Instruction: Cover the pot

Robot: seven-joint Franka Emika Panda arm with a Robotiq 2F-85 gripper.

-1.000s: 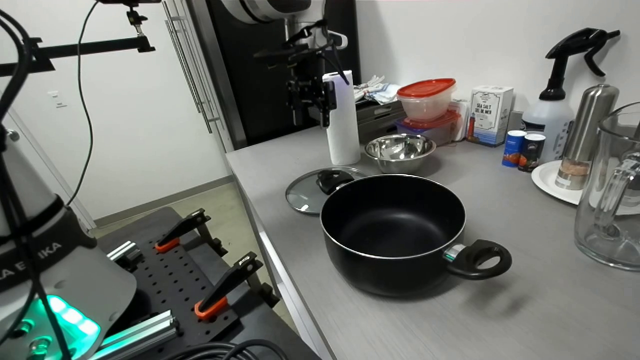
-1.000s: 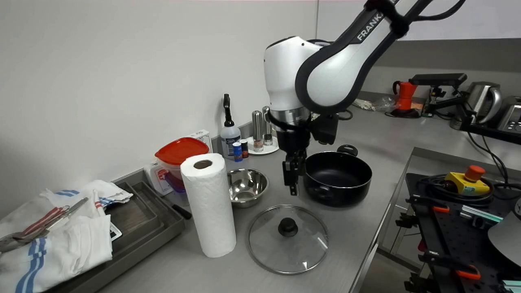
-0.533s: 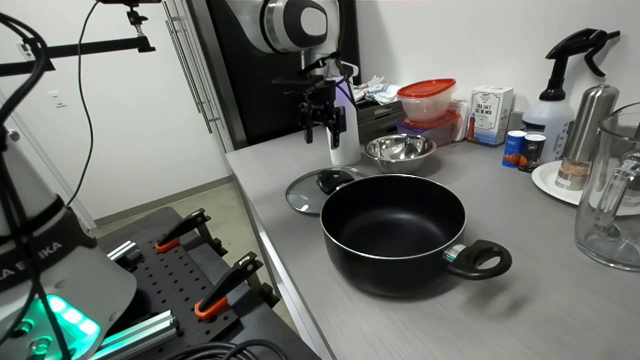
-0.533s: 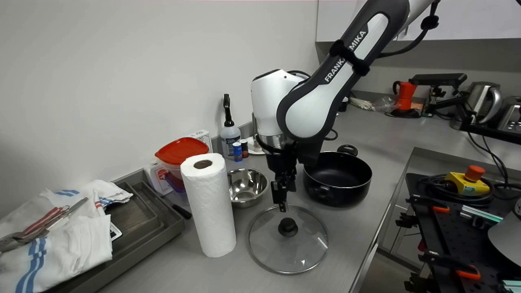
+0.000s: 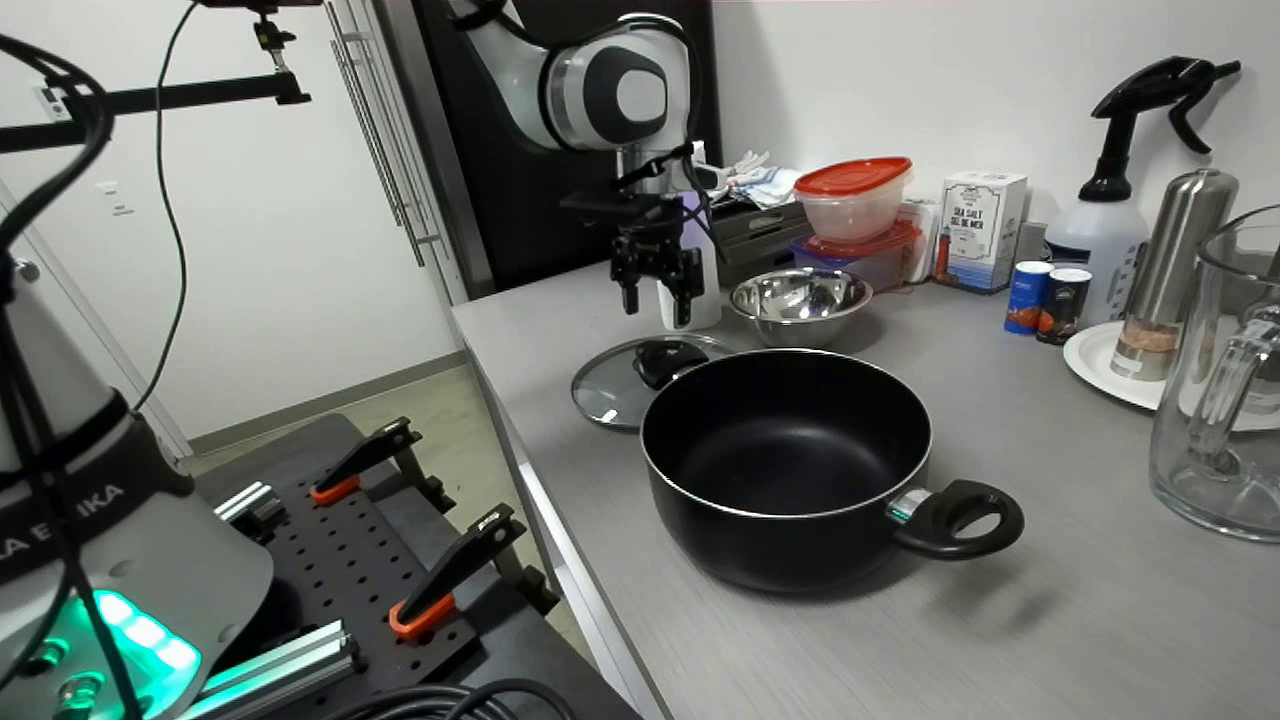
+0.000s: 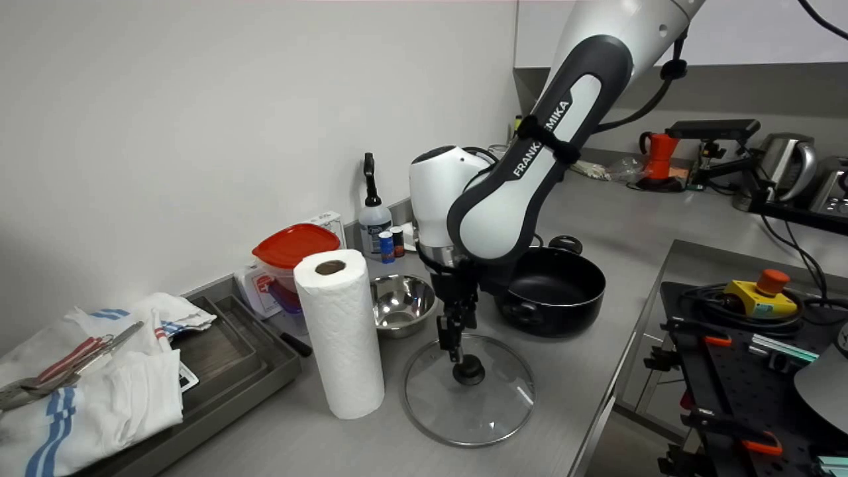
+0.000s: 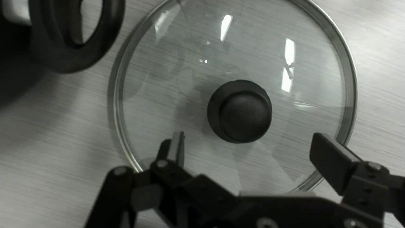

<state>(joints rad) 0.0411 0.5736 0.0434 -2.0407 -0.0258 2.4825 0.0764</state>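
Note:
The black pot [image 5: 780,545] stands uncovered on the grey counter in both exterior views [image 6: 563,321]. In the wrist view, one of its loop handles [image 7: 109,41] shows at the upper left. The glass lid [image 5: 610,385] lies flat beside the pot, its black knob [image 6: 468,370] upward. In the wrist view the lid [image 7: 164,110] fills the middle, with its knob [image 7: 245,117] just ahead of the fingers and between their lines. My gripper [image 7: 248,137] is open and empty, pointing down above the lid. It also shows in both exterior views [image 5: 656,308] [image 6: 455,356].
A paper towel roll [image 6: 338,344] stands close beside the lid. A shiny steel bowl [image 5: 800,320] stands behind the pot. Red-lidded containers [image 5: 850,200] and a grey tray [image 6: 278,371] are along the wall. A glass pitcher [image 5: 1215,480] stands across from the pot. The counter edge runs near the lid.
My gripper has come down and over from beside the pot to above the lid, near its knob. It stays open. The lid and pot have not moved.

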